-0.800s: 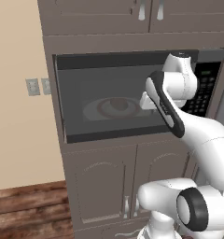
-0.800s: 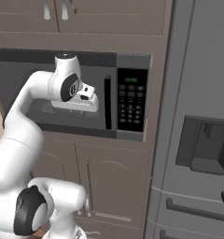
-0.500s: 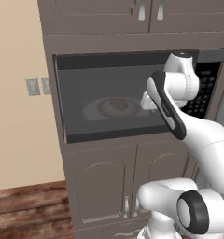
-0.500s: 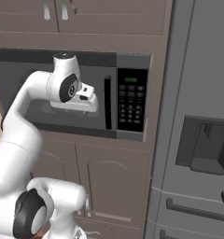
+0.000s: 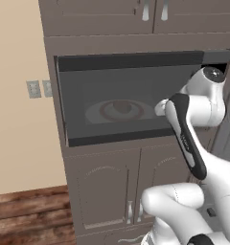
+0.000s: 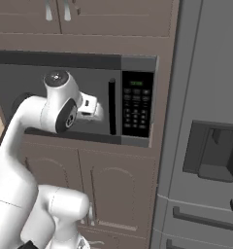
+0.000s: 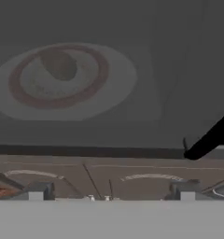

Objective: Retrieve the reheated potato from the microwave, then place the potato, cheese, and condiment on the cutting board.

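The microwave (image 5: 131, 100) is built into the cabinet wall and its dark glass door is shut. Through the glass I see a white red-ringed plate (image 7: 62, 81) with the potato (image 7: 60, 63) as a dim roundish lump on it. My gripper (image 7: 111, 193) is open, held close in front of the lower part of the door with nothing between its fingers. The door's black vertical handle (image 6: 111, 107) is just right of the hand (image 6: 91, 109), and the keypad (image 6: 137, 104) lies beyond it. The cheese, the condiment and the cutting board are out of view.
A grey fridge (image 6: 206, 146) stands right of the microwave. Cabinet doors (image 5: 112, 191) lie below it and more cabinets (image 5: 150, 14) above. A beige wall with outlets (image 5: 34, 88) and wood floor (image 5: 26, 215) are at the left.
The arm's upper joints have shifted a little sideways and down in front of the door. The gripper stays open and the door stays shut.
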